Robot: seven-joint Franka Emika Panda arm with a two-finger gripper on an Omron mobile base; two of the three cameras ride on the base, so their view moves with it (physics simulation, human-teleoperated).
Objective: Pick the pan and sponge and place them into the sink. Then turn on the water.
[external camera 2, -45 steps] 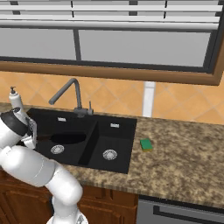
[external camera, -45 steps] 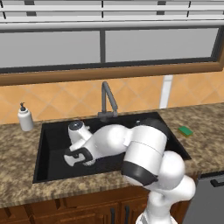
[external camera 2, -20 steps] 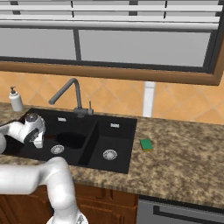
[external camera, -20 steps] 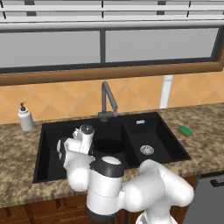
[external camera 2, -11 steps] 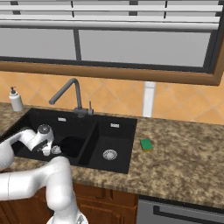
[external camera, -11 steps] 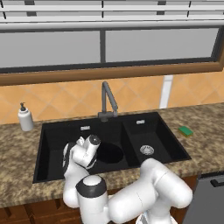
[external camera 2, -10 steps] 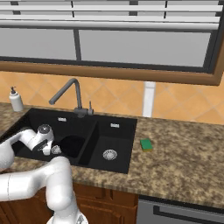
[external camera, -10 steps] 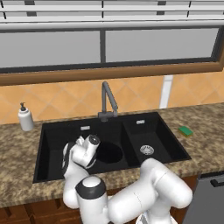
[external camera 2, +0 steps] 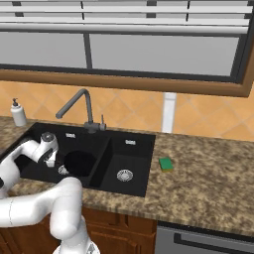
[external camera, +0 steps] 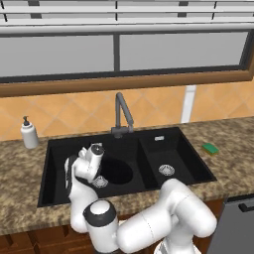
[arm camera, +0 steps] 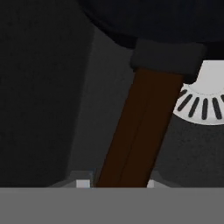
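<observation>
The black pan (external camera: 117, 171) (external camera 2: 79, 162) lies in the larger left basin of the black sink (external camera: 174, 133) (external camera 2: 133, 152). Its dark brown handle (arm camera: 140, 127) runs from the pan body (arm camera: 153, 22) down between my fingertips. My gripper (external camera: 95, 174) (external camera 2: 53, 159) (arm camera: 117, 183) hangs low in that basin, pointing down beside the silver drain (arm camera: 205, 100). The jaws stand slightly apart on either side of the handle, with a thin gap. A green sponge (external camera: 211, 148) (external camera 2: 165, 163) lies on the counter right of the sink. The dark faucet (external camera: 122, 112) (external camera 2: 82, 106) stands behind the divider, with no water running.
A white soap dispenser (external camera: 29, 135) (external camera 2: 18, 114) stands on the granite counter left of the sink. The smaller right basin holds a round drain (external camera: 166, 170) (external camera 2: 124, 174). A dishwasher front (external camera: 237, 223) sits below the counter at the right. A window spans the wall above.
The hand has come down into the left basin with the pan, and the pan now rests on the basin floor. The jaws have eased apart around the handle.
</observation>
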